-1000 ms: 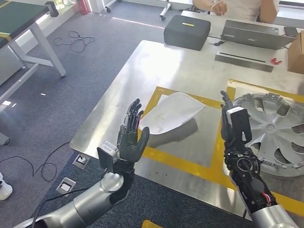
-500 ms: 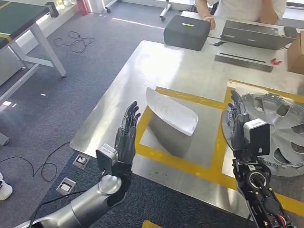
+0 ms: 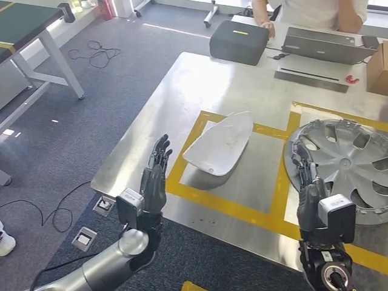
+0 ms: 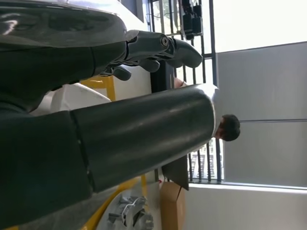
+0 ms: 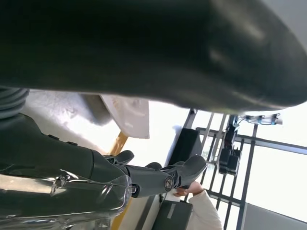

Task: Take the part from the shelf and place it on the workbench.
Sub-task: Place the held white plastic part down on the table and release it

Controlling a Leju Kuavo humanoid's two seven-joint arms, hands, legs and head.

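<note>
The part [image 3: 221, 143], a white curved panel, lies on the steel workbench [image 3: 201, 85] inside the yellow taped rectangle, free of both hands. My left hand [image 3: 154, 176] is raised at the bench's near edge, left of the part, fingers spread and holding nothing. My right hand [image 3: 307, 182] is raised at the near edge too, right of the part and in front of the hubcap, also holding nothing. The left wrist view shows a thick thumb [image 4: 145, 134] and straight fingers [image 4: 159, 48]. In the right wrist view the part's white edge [image 5: 130, 115] lies beyond the fingers [image 5: 159, 179].
A silver hubcap [image 3: 347, 163] lies on the bench at the right. At the far side are a dark case [image 3: 239, 41], a laptop [image 3: 322, 43] and a cardboard box [image 3: 377, 68]. A person [image 3: 311, 12] stands behind the bench. Cables [image 3: 96, 53] run over the carpet at left.
The part has tipped from standing on its edge to lying flat in the taped rectangle. Both hands have drawn back toward me and lower, away from the part.
</note>
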